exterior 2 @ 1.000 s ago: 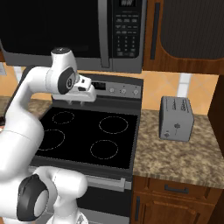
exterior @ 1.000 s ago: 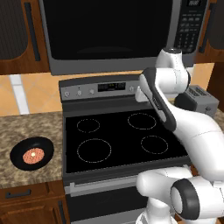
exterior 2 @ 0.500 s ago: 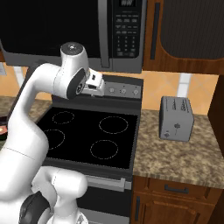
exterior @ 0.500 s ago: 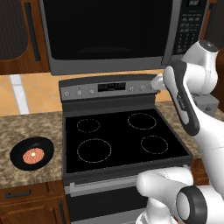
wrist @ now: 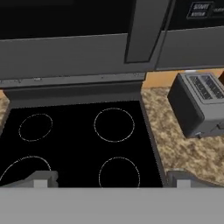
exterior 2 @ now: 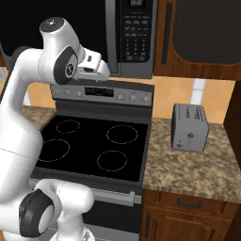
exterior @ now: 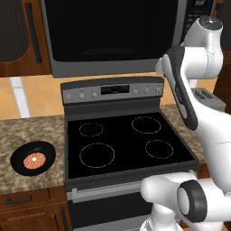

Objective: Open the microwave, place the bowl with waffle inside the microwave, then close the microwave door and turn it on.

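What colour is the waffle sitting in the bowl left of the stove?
Orange-pink; the waffle lies in the black bowl, clearest in the left base view.

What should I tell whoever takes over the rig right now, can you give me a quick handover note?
Gripper: fingers apart, open, holding nothing, raised over the stove and looking at the handle of the microwave door.
Microwave: above the stove, door shut.
Bowl: on the counter left of the stove, with the waffle in it, untouched.
Toaster: on the counter right of the stove.
Done: nothing yet.
Left: open the door, put the bowl inside, close the door, turn it on at the keypad.
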Tool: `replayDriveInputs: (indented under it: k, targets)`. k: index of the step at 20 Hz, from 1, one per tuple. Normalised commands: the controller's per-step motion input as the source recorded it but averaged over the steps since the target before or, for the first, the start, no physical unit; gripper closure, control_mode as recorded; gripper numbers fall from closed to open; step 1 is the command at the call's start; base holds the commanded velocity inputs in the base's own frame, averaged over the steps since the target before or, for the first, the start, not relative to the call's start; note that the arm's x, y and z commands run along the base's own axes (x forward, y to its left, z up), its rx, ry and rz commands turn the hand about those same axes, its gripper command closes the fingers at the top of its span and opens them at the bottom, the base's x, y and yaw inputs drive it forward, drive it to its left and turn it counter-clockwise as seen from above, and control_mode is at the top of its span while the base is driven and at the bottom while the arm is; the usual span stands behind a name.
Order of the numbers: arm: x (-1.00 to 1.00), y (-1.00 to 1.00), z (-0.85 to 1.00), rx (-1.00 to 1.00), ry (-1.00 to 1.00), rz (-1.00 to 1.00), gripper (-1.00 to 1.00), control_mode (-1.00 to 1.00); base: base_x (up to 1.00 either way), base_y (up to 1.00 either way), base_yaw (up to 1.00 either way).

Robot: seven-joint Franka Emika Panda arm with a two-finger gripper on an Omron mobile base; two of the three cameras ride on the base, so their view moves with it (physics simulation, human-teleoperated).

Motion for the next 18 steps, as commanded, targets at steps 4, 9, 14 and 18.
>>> replayDriveInputs:
  k: [4, 9, 14, 18]
  targets:
    - [0.09, 0.00, 0.49, -0.06, -0.21, -0.14, -1.00, -1.00, 0.00, 0.00, 0.00]
    - [0.08, -0.10, 0.07, 0.00, -0.30, -0.06, -1.00, -1.00, 0.00, 0.00, 0.00]
    - [0.20, -0.39, 0.00, 0.01, -0.28, 0.00, -1.00, -1.00, 0.00, 0.00, 0.00]
    - [0.37, -0.41, 0.00, 0.04, -0.04, 0.00, -1.00, -1.00, 0.00, 0.00, 0.00]
